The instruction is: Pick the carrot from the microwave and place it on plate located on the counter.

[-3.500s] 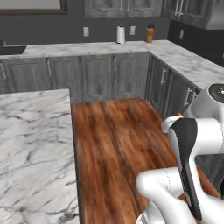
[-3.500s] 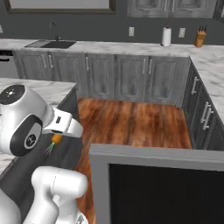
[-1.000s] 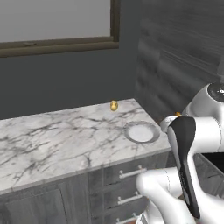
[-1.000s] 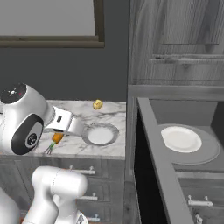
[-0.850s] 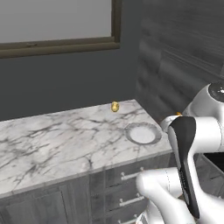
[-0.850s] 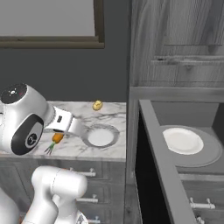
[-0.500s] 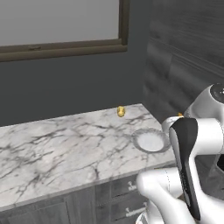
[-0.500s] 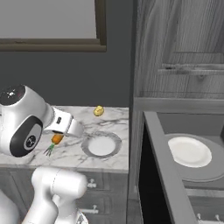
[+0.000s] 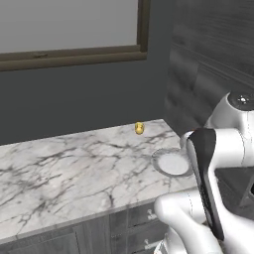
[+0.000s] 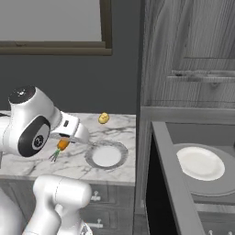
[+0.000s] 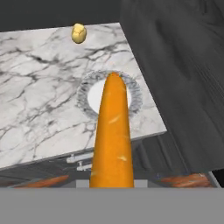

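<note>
Dark wall (image 9: 89, 94), wood-framed window (image 9: 69, 30)

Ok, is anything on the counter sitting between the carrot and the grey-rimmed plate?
Nothing visible does. The carrot hangs in the tool in front of the counter, near the plate, whose centre is bare. The yellow lump sits farther back, off the path.

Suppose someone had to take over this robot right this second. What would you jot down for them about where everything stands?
Hand: shut on the slim orange tapered carrot, held in the air in front of the white marble counter with grey veins.
Round plate with the broad grey rim and white centre: on the counter near its right end, nothing on it; in the hand view the carrot's tip points toward it.
Small roundish yellow lump: on the counter behind the plate; not part of the job.
Grey box-shaped microwave: open, with a plain all-white plate inside.
Done: carrot is out of the microwave.
Left: bring the carrot over the grey-rimmed plate, lower it, release.
</note>
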### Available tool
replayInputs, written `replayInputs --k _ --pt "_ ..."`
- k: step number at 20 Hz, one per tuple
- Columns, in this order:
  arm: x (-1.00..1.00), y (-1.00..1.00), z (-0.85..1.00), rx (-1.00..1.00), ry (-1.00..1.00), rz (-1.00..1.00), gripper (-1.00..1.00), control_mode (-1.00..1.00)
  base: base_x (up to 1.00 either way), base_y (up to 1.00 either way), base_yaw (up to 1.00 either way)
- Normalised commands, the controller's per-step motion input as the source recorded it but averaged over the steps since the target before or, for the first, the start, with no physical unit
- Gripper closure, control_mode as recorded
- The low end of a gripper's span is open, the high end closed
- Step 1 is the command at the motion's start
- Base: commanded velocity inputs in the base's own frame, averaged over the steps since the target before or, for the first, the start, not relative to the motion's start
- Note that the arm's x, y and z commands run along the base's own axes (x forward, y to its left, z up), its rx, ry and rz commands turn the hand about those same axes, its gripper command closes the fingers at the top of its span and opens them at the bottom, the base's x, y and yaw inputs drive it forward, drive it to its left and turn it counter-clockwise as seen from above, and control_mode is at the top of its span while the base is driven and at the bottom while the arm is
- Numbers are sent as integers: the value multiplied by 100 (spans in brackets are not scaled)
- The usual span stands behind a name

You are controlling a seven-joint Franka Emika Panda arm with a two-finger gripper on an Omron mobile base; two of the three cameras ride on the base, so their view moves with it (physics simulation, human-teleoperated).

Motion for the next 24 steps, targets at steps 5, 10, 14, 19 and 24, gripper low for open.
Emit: replayInputs --k 5,10,14,19,24 --pt "72 -4 -53 4 35 0 100 -100 0 0 0" --pt "84 0 -64 4 47 0 100 -100 0 0 0" --pt "69 0 -59 1 33 0 100 -100 0 0 0" --pt "56 -2 -66 2 5 1 100 -100 0 0 0" --pt "50 -6 -70 5 -10 0 100 -100 0 0 0"
